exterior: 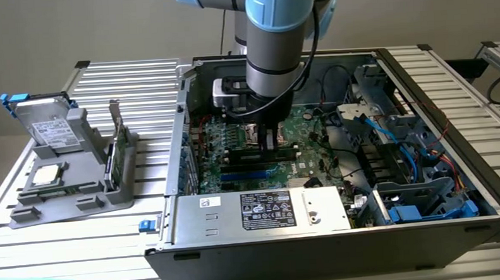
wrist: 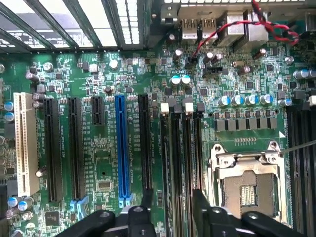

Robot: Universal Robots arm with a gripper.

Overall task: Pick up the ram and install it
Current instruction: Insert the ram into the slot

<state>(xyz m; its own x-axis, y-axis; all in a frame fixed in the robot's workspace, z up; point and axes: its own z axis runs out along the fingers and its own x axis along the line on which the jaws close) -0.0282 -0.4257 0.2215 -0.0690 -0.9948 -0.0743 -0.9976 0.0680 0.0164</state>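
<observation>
One thin green stick, taken to be the ram, is seen standing on edge in the grey holder at the exterior view's left, outside the case and well apart from the gripper. The gripper is poised low over the board inside the case. Its fingers are spread, and nothing is seen between them but the memory slots.

A grip taken off-centre on so thin an upright stick is judged likely to tilt or drop it. A stick brought down askew, or the wrong way round, could be jammed against a slot or bent under pressure. The loose cables beside the arm could be snagged.

The fingertips show at the wrist view's bottom edge, but in the exterior view the gripper is largely hidden by the arm. The stick's notch and label cannot be made out, nor whether the slot latches are open
</observation>
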